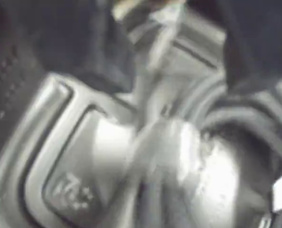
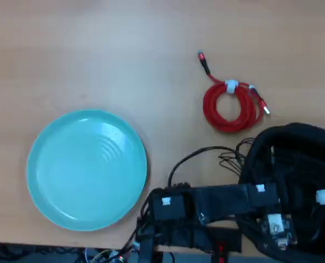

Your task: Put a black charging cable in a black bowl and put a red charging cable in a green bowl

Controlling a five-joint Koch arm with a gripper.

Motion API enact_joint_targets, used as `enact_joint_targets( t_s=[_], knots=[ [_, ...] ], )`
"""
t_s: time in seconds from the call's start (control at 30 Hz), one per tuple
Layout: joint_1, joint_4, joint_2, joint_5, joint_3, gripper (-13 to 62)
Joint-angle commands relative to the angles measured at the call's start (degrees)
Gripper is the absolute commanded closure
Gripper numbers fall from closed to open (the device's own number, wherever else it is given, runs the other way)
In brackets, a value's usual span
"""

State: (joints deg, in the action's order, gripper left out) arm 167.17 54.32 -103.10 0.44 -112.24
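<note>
**Arm reaching into black container, red coil out on the table**

The gripper [image 2: 277, 227] sits down inside the glossy black rounded-square plastic container [image 2: 294, 134], low in the overhead view. The wrist view is heavily blurred: two dark jaw shapes show at the top corners with a gap between them, but I cannot tell whether the jaws are parted or closed, or whether anything is held. Below them that view shows the container's stepped inner rim [image 1: 46, 128] and shiny floor.

A white tie band [image 2: 323, 197] shows inside the container, right of the gripper. The thin black charging cable itself cannot be made out against the black interior. A white tag also shows at the wrist view's right edge, too blurred to identify.

The black arm [image 2: 217, 200] reaches into the container from its left; loose black wires [image 2: 198, 153] loop just above it.

The thin bright red coiled charging cable [image 2: 231, 107] lies on the wooden table [image 2: 97, 55] just up-left of the container, apart from it.

The large shallow round turquoise-green dish [image 2: 86, 167] sits well left of the container, nothing in it.
</note>
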Motion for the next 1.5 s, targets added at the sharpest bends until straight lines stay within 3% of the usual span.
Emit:
enact_joint_targets(
  t_s=[0.0,0.27,0.57,1.03,1.47],
  knots=[
    [-3.52,-2.29,-3.34,0.70,6.06,31.6],
    [-28.04,-3.25,-10.99,1.14,8.70,31.6],
    [-49.66,-3.43,-10.55,7.65,2.99,31.6],
    [-56.78,-5.98,12.92,16.52,1.05,31.5],
    [-56.69,-5.63,20.13,16.79,0.26,31.9]
  ],
)
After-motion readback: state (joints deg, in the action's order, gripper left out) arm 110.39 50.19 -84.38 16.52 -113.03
